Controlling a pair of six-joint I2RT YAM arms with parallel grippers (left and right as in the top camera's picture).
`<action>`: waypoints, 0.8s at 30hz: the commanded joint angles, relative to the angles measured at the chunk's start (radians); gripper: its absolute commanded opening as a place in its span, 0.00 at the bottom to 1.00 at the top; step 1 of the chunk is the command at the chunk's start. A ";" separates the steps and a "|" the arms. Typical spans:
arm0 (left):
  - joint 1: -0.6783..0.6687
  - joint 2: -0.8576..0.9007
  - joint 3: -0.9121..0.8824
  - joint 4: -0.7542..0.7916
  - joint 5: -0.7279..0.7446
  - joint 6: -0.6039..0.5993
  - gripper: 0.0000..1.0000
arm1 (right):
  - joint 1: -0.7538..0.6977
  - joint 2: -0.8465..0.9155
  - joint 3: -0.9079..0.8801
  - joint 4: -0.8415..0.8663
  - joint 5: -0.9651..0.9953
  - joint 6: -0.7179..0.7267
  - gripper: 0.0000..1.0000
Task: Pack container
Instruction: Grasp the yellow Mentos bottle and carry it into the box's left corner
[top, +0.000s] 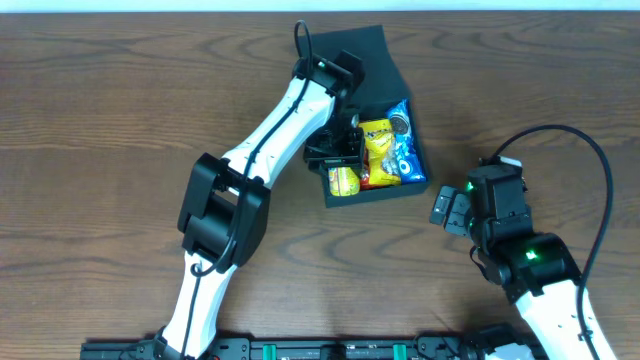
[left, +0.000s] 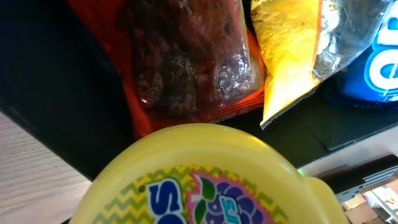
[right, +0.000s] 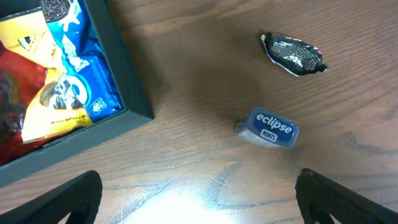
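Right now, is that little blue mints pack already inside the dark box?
No, the mints pack lies on the wooden table outside the box, near a small dark wrapper.

The tabletop (top: 120, 100) is matt wood-grain, the container (right: 134, 87) matt dark cardboard, the snack packets (left: 186, 62) glossy crinkled film, the yellow tub (left: 205, 168) smooth shiny plastic.

Yellow tub (left: 205, 177) cropped below (label blurred), container (right: 130, 87) cut off left
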 joint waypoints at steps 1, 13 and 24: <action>-0.006 0.008 0.034 -0.010 0.010 0.020 0.16 | -0.009 -0.006 0.001 -0.001 0.003 -0.015 0.99; -0.006 0.008 0.034 -0.015 -0.045 0.021 0.55 | -0.009 -0.006 0.001 -0.002 0.003 -0.015 0.99; -0.006 0.008 0.034 -0.018 -0.075 0.018 0.78 | -0.009 -0.006 0.001 -0.001 0.003 -0.015 0.99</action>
